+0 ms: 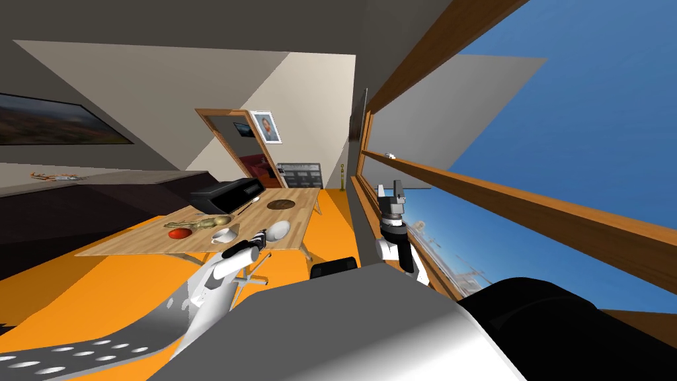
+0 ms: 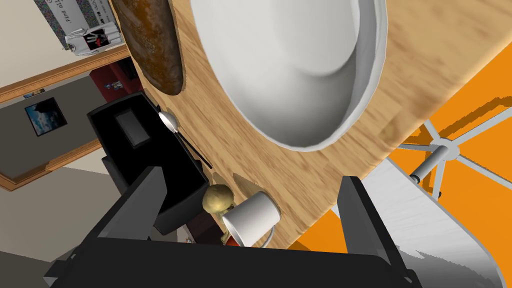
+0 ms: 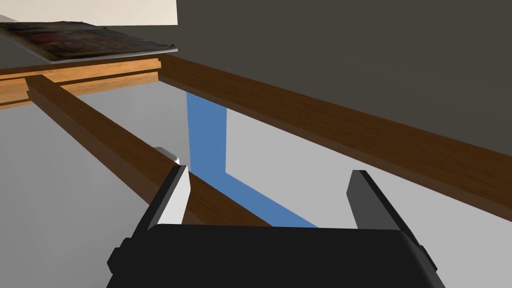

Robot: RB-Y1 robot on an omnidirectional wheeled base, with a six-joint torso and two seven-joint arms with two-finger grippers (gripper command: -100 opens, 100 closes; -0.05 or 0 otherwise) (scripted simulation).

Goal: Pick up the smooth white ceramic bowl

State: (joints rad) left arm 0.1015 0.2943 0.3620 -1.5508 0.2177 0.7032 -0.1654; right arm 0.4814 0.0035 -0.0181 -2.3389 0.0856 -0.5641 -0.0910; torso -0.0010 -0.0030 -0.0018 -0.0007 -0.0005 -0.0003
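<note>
Wooden table [image 2: 430, 70] bears the white bowl [image 2: 295, 65]. Left gripper [image 2: 251, 177] hangs just short of it, jaws wide and empty. Right gripper [image 3: 269, 172] is up by the window frame, jaws likewise.

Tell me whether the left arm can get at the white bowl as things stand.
Probably yes. The left pincer is open and points at the white bowl, which lies close ahead near the table edge, with nothing between them. The mug stands apart from it.

Left forearm [image 1: 221, 270] and right forearm [image 1: 403, 254]: white, dark joint bands. Left tool [image 2: 252, 181] and right tool [image 3: 268, 173]: dark box, two thin grey blades.
</note>
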